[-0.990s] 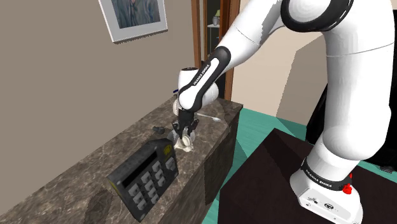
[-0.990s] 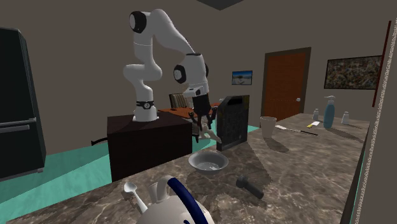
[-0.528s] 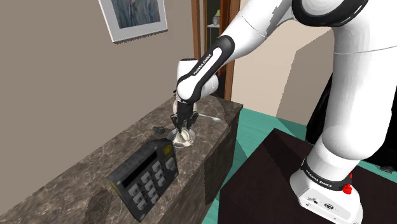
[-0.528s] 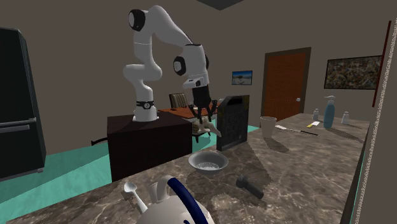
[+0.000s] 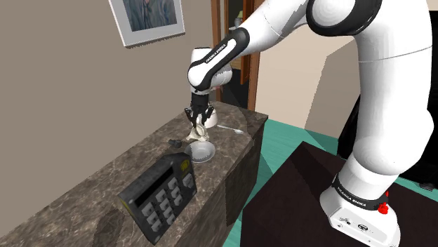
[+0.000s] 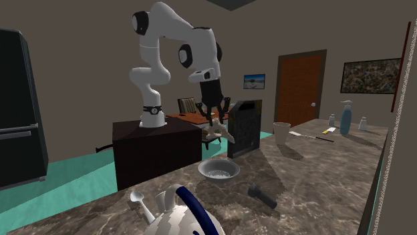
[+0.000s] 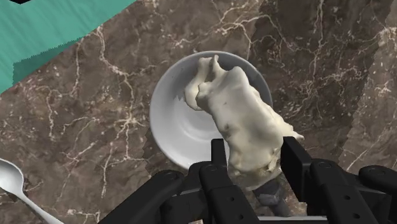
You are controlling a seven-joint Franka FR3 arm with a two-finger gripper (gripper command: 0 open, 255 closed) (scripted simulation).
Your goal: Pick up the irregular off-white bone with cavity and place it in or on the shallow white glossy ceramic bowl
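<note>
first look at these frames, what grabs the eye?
The black hand, shut on a lumpy off-white bone and hanging in the air right above a white bowl on the dark marbled counter. Next, a black keypad box standing on the same counter, nearer the camera than the bowl in the shoulder view.

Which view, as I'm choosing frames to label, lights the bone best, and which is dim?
Wrist view: evenly lit, no glare; the pale bone, clasped in the gripper, stands out against the white bowl and dark marbled counter. Shoulder view: bright, but the bone is small. Second exterior view: dimmest; the bone reads faintly.
</note>
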